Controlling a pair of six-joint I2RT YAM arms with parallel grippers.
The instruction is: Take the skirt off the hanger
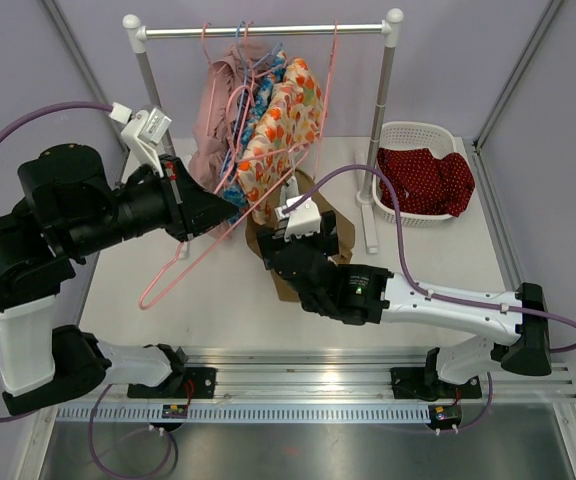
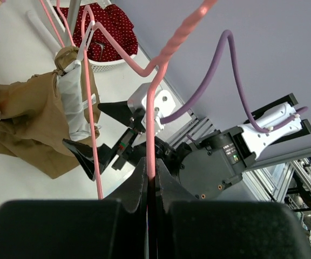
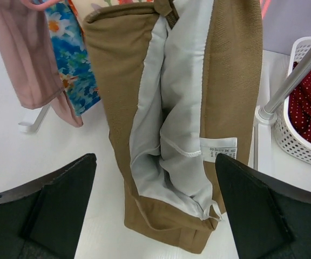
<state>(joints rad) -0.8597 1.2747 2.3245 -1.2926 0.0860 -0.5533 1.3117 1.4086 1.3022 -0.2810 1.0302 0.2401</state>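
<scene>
The brown skirt [image 3: 117, 108] with a grey lining [image 3: 171, 108] hangs from the far end of a pink hanger [image 2: 154, 102], its lower end free above the table. In the top view the skirt [image 1: 344, 236] lies under my right wrist. My left gripper [image 2: 151, 181] is shut on the hanger's wire and holds it slanted over the table, also seen from above [image 1: 196, 212]. My right gripper [image 3: 155, 208] is open, with a finger on either side of the skirt's lower end and not touching it; from above it [image 1: 288, 214] is just in front of the skirt.
A clothes rack [image 1: 268, 31] at the back carries a pink garment [image 1: 211, 110], a floral garment [image 1: 286, 120] and several pink hangers. A white basket [image 1: 438, 214] with red dotted cloth [image 1: 423, 175] stands at the back right, beside the rack's right post [image 3: 290, 81].
</scene>
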